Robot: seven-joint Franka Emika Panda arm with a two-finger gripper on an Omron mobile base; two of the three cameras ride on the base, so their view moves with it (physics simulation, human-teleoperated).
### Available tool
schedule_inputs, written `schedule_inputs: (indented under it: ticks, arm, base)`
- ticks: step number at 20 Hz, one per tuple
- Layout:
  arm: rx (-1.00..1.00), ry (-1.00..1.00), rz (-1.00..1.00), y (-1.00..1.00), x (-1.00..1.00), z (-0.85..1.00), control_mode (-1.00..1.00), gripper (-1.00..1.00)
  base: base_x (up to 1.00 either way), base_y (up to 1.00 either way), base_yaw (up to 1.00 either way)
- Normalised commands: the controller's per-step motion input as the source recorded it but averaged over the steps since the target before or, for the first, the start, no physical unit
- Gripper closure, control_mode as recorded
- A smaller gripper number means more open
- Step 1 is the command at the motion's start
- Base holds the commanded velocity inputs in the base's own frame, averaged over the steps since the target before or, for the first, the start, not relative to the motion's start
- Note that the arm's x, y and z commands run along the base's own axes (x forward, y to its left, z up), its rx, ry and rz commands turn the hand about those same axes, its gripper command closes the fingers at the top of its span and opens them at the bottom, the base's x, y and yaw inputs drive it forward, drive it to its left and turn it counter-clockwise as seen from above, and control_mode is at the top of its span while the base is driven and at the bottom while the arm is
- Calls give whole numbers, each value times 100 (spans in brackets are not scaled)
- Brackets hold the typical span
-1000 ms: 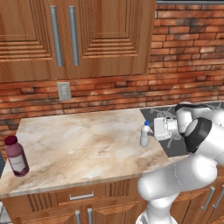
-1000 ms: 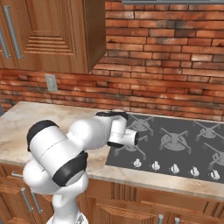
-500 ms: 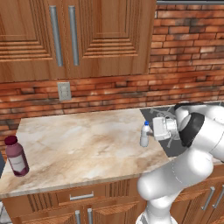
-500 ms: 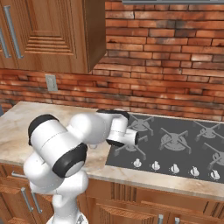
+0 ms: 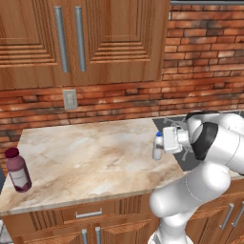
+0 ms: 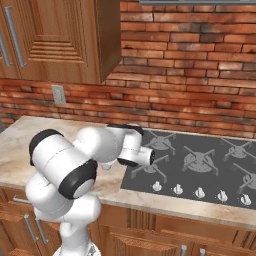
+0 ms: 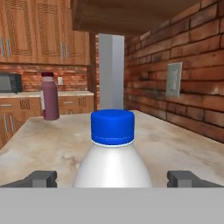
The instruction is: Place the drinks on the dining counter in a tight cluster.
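Observation:
The small white water bottle (image 5: 157,147) with a blue cap stands upright near the right end of the small marble counter (image 5: 90,157). My gripper (image 5: 163,143) is open and level with the bottle's upper part, coming at it from the right. In the hand view the water bottle (image 7: 112,153) fills the centre, with one fingertip (image 7: 41,178) on each side and apart from it. The purple-red juice bottle (image 5: 18,170) stands at the counter's far left front, and the juice bottle (image 7: 49,96) shows beyond the cap in the hand view. The dining counter is out of view.
A dark cooktop (image 6: 200,165) with knobs lies right of the marble counter. A brick wall with an outlet (image 5: 70,99) runs behind, and wooden wall cabinets (image 5: 81,38) hang above. My white arm (image 6: 65,170) arches over the counter's right edge.
The hand has slid a little to the left, closer to the water bottle, and the elbow has shifted. Both bottles stand where they were.

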Motion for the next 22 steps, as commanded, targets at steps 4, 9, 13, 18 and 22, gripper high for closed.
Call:
schedule_inputs:
  ticks: [4,9,13,18,22]
  arm:
    - [0,0,0,6,1,-1,-100,100]
    - [0,0,0,0,-3,2,-100,100]
    - [0,-5,1,0,-24,36,-100,100]
    - [0,-2,1,0,-31,40,-100,100]
    - [0,0,0,0,-37,42,-100,100]
  base:
    - [0,0,0]
    - [0,0,0]
    - [0,0,0]
    - [0,0,0]
    - [0,0,0]
